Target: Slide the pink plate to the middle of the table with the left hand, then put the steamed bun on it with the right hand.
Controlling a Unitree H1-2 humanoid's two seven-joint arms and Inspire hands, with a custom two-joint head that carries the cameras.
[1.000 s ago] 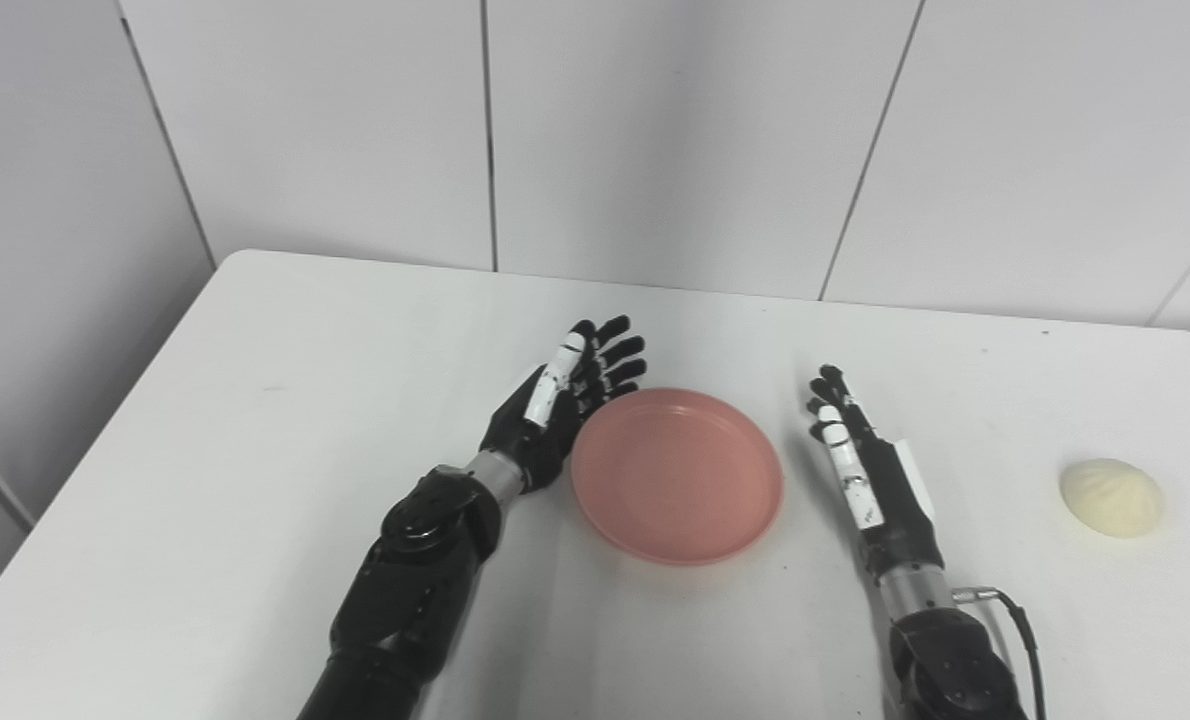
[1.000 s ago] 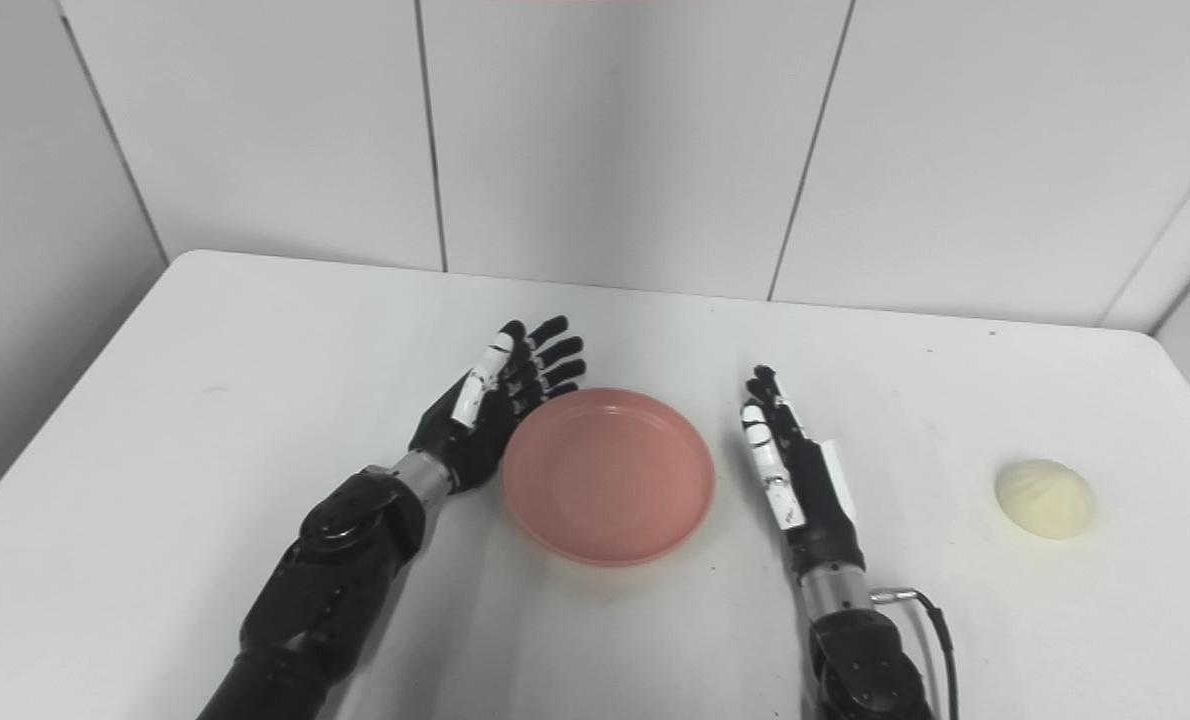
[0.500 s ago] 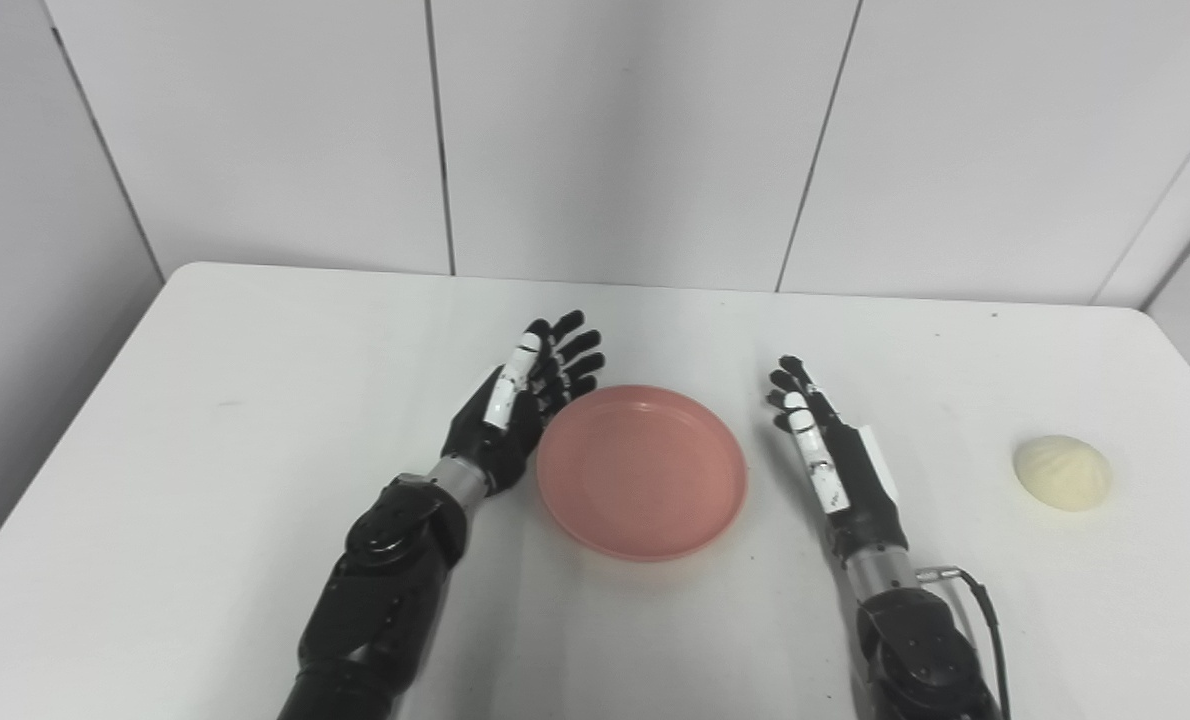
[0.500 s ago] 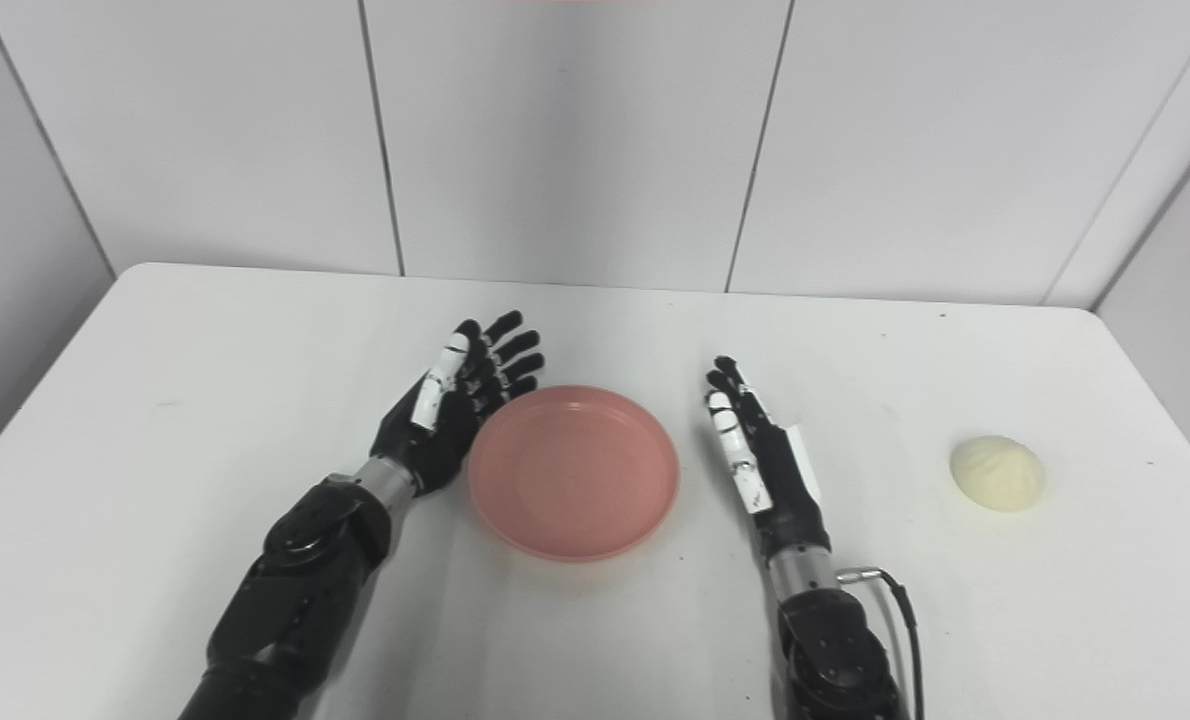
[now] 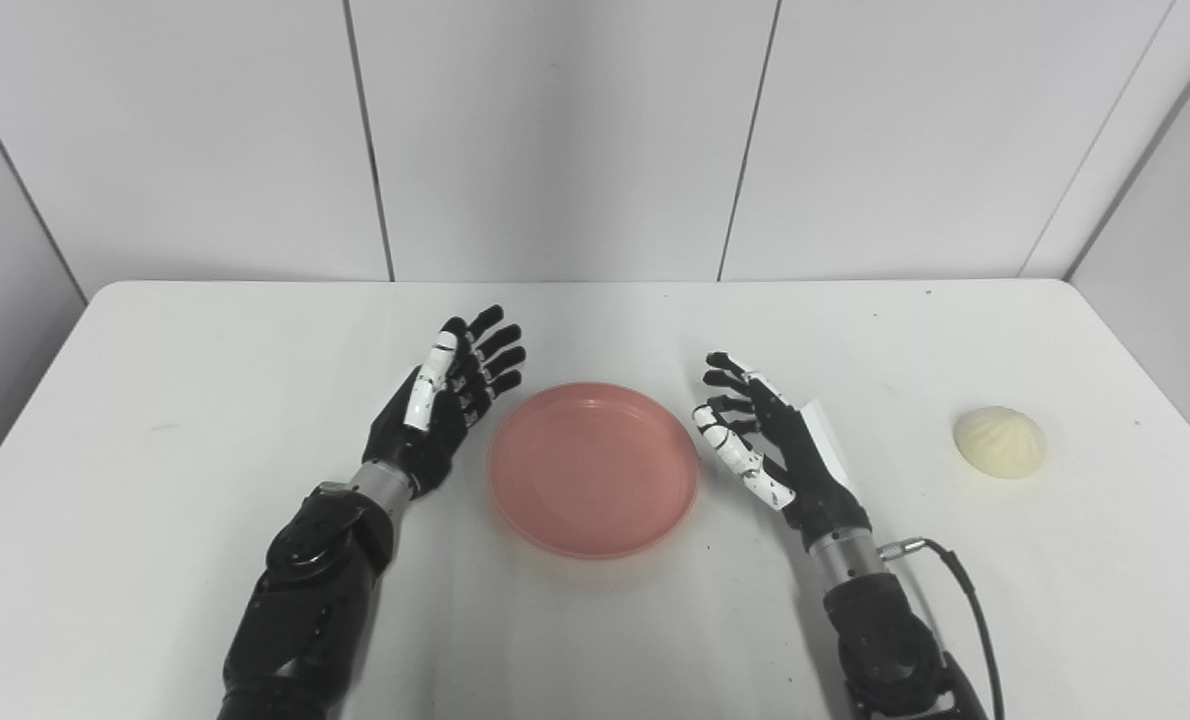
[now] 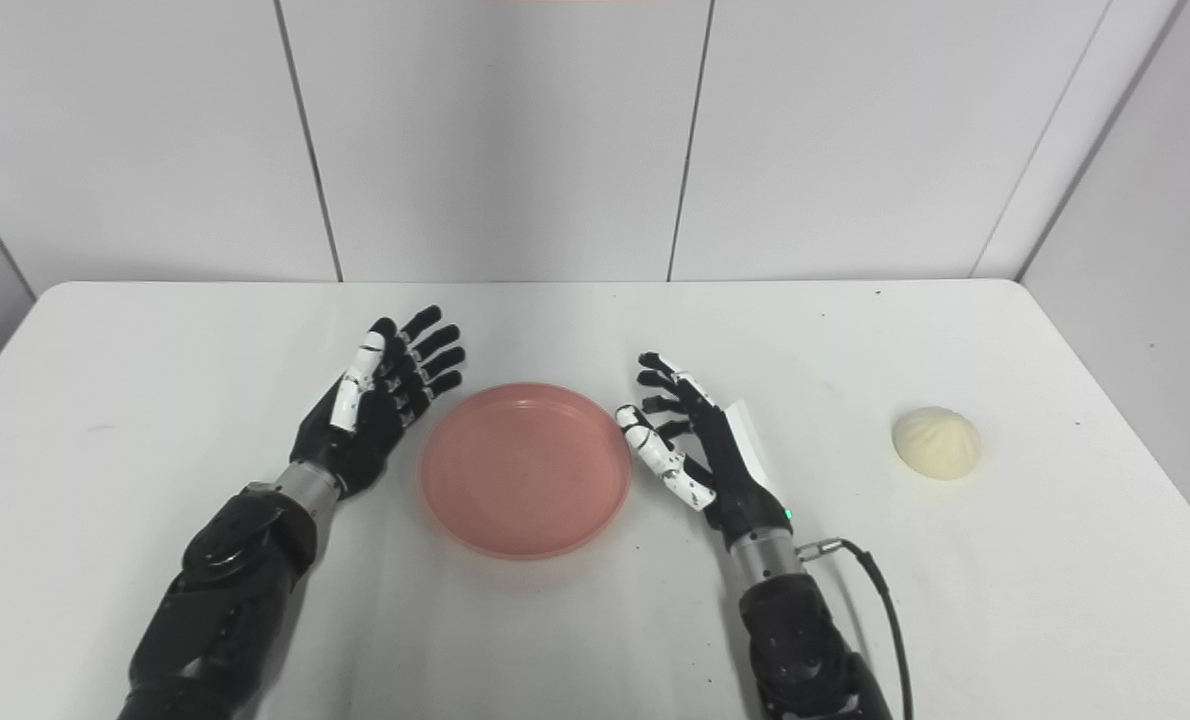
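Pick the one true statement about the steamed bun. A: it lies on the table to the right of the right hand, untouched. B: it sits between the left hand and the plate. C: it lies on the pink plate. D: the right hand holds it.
A: the steamed bun rests on the bare table, well apart from the open right hand and from the empty pink plate.
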